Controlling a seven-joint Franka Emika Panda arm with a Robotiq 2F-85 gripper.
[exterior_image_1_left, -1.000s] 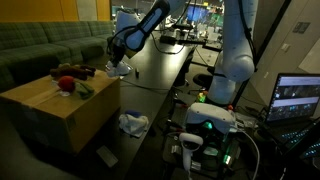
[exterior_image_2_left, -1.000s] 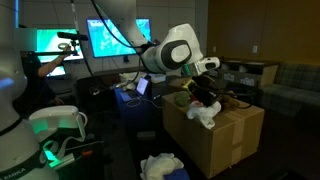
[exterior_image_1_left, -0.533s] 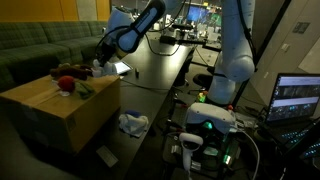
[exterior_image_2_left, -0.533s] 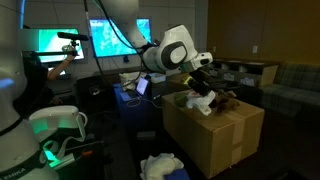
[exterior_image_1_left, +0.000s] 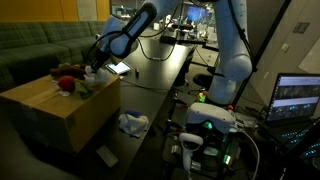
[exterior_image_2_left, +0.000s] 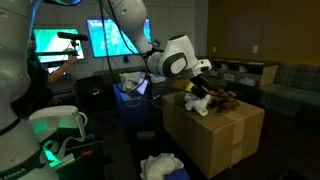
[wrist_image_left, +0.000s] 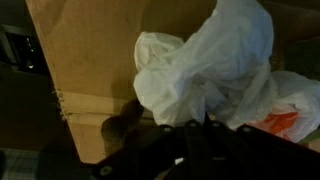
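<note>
The gripper (exterior_image_2_left: 201, 94), fingers pinching a white plastic bag (wrist_image_left: 200, 70), holds it dangling over the cardboard box's (exterior_image_2_left: 225, 138) arm-side edge.

The robot's 1 arm (exterior_image_1_left: 236, 50) stood tall at its base, then extended far out and sloped downward in an exterior view. Its rounded wrist (exterior_image_2_left: 178, 62) was turned sideways. The tool (exterior_image_2_left: 203, 92) pointed down, jaws pressed together. In the wrist view its dark fingers (wrist_image_left: 155, 150) showed along the bottom edge.
</note>
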